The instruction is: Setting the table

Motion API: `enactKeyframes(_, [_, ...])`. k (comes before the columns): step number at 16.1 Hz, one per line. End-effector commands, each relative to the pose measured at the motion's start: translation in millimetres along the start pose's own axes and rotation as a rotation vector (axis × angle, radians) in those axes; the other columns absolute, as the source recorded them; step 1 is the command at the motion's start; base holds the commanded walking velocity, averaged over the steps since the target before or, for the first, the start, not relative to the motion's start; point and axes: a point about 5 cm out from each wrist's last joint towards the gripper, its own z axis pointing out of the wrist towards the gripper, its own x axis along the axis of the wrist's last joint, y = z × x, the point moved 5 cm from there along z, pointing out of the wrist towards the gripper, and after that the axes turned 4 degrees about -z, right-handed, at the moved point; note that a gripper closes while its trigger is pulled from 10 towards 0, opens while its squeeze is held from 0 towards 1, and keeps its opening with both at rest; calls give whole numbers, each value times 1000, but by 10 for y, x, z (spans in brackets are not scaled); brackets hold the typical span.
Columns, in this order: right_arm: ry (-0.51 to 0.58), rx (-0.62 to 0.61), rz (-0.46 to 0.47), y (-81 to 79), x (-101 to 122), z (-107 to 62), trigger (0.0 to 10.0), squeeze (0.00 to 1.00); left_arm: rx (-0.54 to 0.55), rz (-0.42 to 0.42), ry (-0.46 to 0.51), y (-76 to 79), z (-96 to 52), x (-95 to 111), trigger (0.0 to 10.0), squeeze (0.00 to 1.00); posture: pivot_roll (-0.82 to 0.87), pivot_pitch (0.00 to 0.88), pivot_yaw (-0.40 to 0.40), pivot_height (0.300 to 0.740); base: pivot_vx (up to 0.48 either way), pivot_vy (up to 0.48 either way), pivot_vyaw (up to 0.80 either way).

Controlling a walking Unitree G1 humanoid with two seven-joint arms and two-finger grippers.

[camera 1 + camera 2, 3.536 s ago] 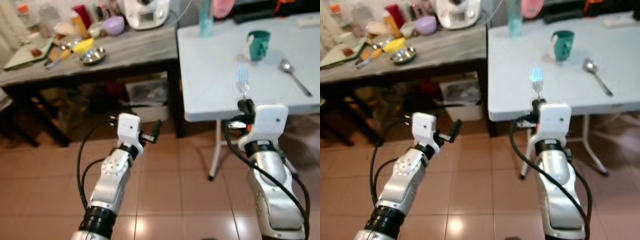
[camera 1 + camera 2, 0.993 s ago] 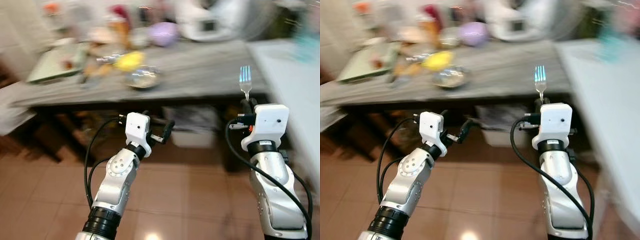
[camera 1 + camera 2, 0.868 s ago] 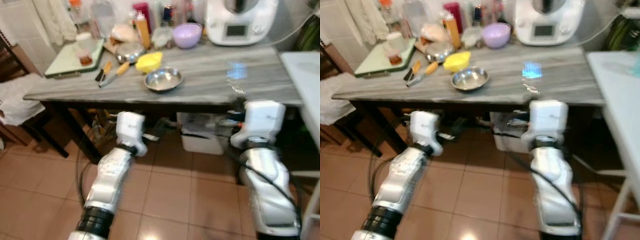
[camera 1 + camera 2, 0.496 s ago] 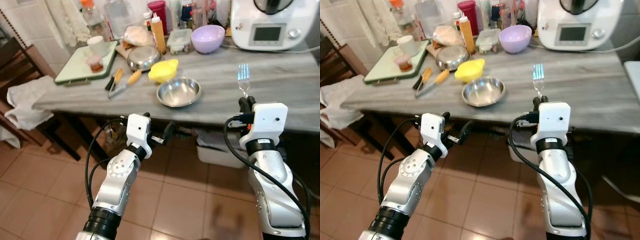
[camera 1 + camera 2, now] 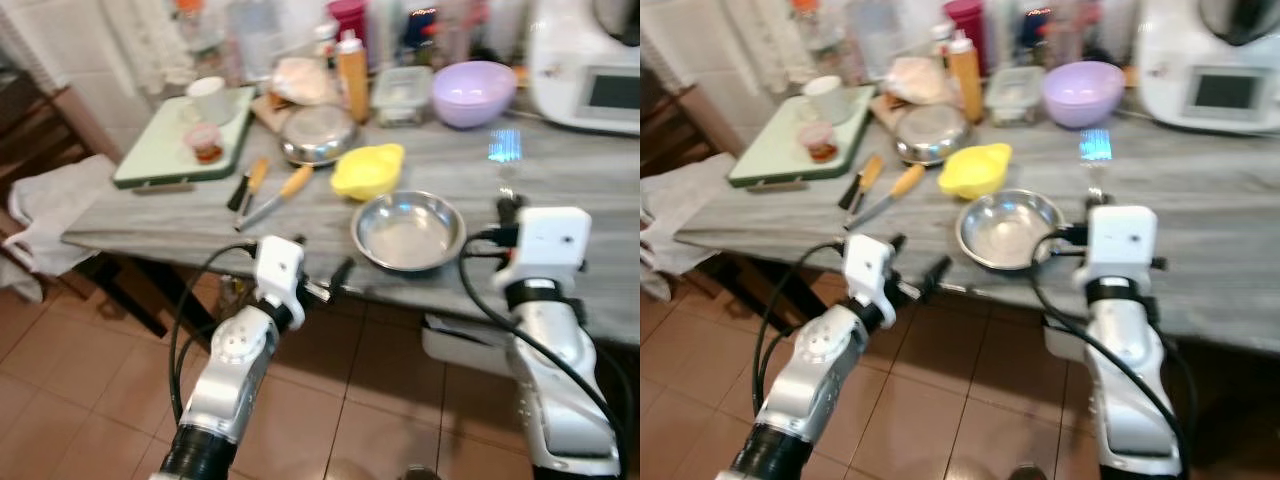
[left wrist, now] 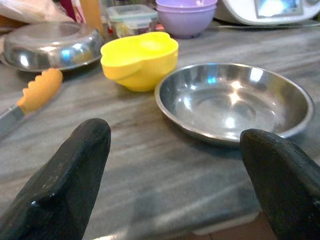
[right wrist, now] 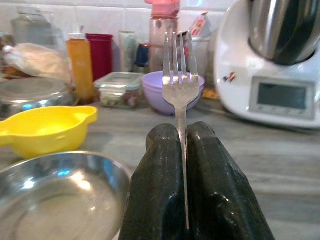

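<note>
My right gripper (image 5: 507, 207) is shut on a silver fork (image 7: 180, 85), held about level with its tines forward, in front of the grey counter (image 5: 250, 235). A shallow steel bowl (image 5: 408, 230) lies near the counter's front edge, just left of that gripper. The left gripper (image 5: 326, 281) is open and holds nothing. It hovers at the counter's edge below the bowl, and its black fingers (image 6: 65, 185) stand wide apart, facing the steel bowl (image 6: 235, 102) and a yellow dish (image 6: 139, 56).
On the counter stand a purple bowl (image 5: 474, 92), a white kitchen machine (image 5: 600, 60), bottles, a steel lid (image 5: 316, 135), a pair of orange-tipped tongs (image 5: 270, 195) and a green board (image 5: 185, 140) with a cup. A chair with white cloth (image 5: 50, 215) stands left. Tiled floor below.
The camera has swung from the white table to the grey counter and come closer. The fork stays in the right gripper, and the left gripper stays open.
</note>
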Motion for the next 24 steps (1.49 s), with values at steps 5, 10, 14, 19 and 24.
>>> enactKeyframes(5, [-58,-72,-13,130,-107,-37,10000,0,-54,0,-73,-73,-231,-121,10000,0,-221,85,147,740,0,0,0])
enactKeyframes(10, [-156,-187,21,376,-318,-77,10000,0,-156,-4,-98,13,-336,-111,10000,0,-207,109,155,740,0,0,0])
enactKeyframes(14, [-162,-183,43,358,-313,-62,10000,0,-147,-13,-104,17,-336,-106,10000,0,-208,106,162,740,0,0,-302])
enactKeyframes(19, [-146,-145,50,280,-281,-33,10000,0,-111,-32,-96,0,-291,-84,10000,0,-211,99,146,740,0,0,-480])
enactKeyframes(24, [-136,-138,42,286,-252,-4,10000,0,-111,-47,-93,29,-275,-94,10000,0,-216,95,140,740,0,-122,0])
